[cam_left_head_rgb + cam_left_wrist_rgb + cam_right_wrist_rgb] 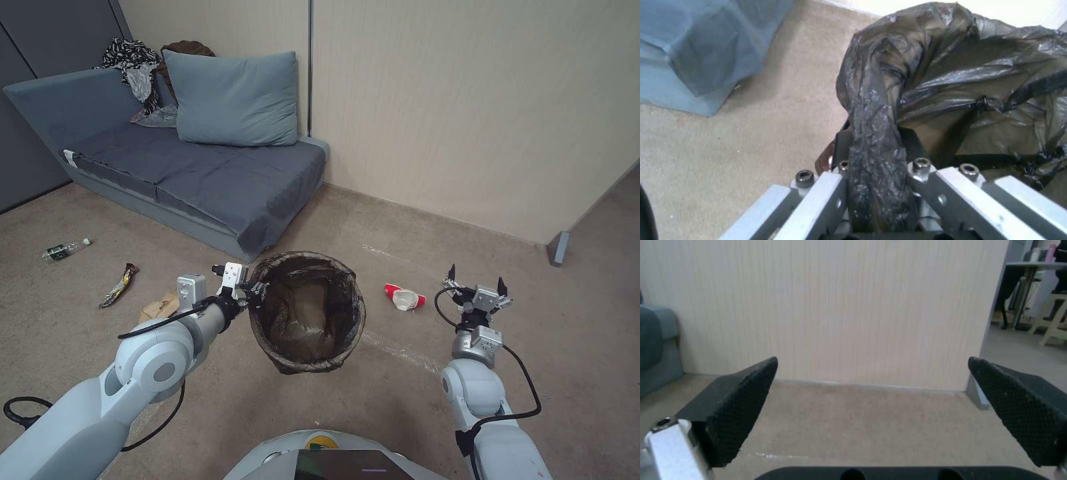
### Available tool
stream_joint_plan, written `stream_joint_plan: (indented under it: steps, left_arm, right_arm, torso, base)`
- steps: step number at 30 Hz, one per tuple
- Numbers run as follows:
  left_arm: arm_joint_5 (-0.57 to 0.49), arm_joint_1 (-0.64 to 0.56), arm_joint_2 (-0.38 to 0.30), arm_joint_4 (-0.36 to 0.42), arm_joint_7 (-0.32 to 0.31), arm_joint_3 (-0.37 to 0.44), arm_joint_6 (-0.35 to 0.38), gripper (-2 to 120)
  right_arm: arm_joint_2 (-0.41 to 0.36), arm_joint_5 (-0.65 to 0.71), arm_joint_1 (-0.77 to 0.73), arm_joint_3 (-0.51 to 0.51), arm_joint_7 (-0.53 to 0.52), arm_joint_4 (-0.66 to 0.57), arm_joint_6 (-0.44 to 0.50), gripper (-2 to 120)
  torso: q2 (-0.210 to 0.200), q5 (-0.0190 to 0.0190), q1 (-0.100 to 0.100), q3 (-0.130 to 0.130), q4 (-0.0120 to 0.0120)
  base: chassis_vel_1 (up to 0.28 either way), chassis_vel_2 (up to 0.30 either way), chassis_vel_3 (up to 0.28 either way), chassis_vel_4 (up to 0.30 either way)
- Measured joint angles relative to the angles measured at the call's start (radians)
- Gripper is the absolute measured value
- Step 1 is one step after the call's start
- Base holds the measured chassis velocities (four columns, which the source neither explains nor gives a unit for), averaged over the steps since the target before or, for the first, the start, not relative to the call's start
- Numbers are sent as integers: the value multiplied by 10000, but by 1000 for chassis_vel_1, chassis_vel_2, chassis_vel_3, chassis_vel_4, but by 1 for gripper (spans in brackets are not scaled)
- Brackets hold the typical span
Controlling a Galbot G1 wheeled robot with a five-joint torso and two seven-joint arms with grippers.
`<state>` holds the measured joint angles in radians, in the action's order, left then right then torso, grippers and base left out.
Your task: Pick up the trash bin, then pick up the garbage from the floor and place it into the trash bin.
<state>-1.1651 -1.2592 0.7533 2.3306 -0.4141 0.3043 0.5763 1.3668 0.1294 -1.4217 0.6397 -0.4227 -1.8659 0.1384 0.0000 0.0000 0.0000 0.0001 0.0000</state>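
Black bag lining one trash bin [307, 313] is pinched at its left rim by the left gripper [255, 291], the right gripper [476, 279] spread wide, four garbage pieces including a red-and-white cup [404, 297] on the carpet.

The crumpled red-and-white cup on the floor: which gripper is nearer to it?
The right. The right gripper hangs open just beside the crumpled cup, apart from it. The left gripper is shut on the trash bin rim, with the bin between it and the cup.
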Motion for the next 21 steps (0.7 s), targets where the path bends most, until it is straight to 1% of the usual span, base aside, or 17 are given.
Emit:
stream_joint_plan:
  steps: [13, 21]
  left_arm:
    - [-4, 7, 0, 1, 1, 13, -31, 5]
    - [-10, 19, -21, -8, 7, -19, -42, 5]
  right_arm:
    - [-3, -4, 13, -5, -21, -18, -21, 100]
    - [-13, -12, 17, -29, -26, -18, -39, 100]
  torso:
    - [0, 0, 0, -1, 0]
    - [-1, 0, 0, -1, 0]
  base:
    - [-55, 55, 55, -48]
    - [-73, 74, 72, -83]
